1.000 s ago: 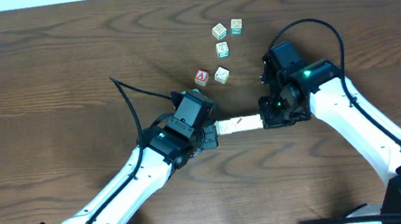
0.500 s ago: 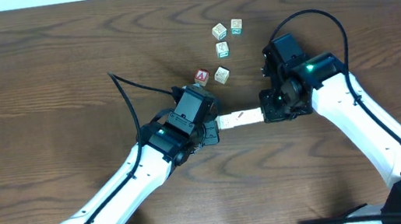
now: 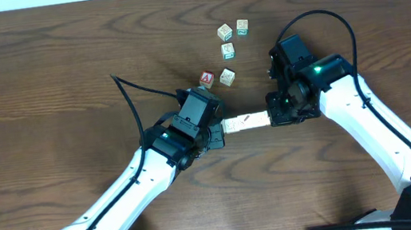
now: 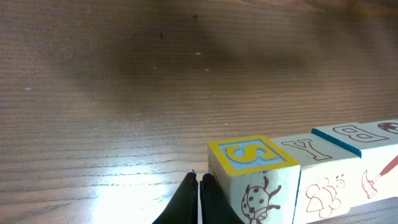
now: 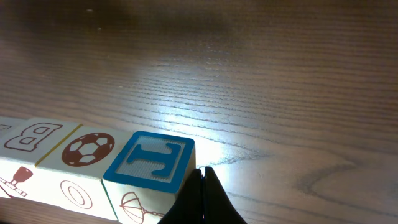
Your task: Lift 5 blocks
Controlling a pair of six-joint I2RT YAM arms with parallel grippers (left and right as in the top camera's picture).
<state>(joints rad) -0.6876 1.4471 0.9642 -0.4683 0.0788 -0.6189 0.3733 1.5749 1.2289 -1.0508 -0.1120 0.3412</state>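
Firstly, row of blocks [image 3: 245, 122]: five pale wooden cubes set end to end in a short line near the middle of the tabletop [image 3: 41, 90], squeezed lengthwise between the two claws.
Order in the row: from the left arm's end, the S block [image 4: 252, 155] with a yellow border and a ladybird on its side, the Y block [image 4: 308, 148], the B block [image 4: 348, 134], the soccer-ball block [image 5: 87, 150], and the blue-framed T block [image 5: 152, 160].
Left claw [image 3: 221, 129]: fingers pressed together with nothing between them, tips against the outer end of the S block.
Right claw [image 3: 272, 116]: fingers pressed together, tips against the outer end of the T block.
Height of the row: it is held up off the wood.
Loose cubes: a red "A" cube [image 3: 206, 79] and a pale cube [image 3: 227, 76] lie side by side just beyond the row; three pale cubes [image 3: 228, 50] cluster farther back, apart from both arms.
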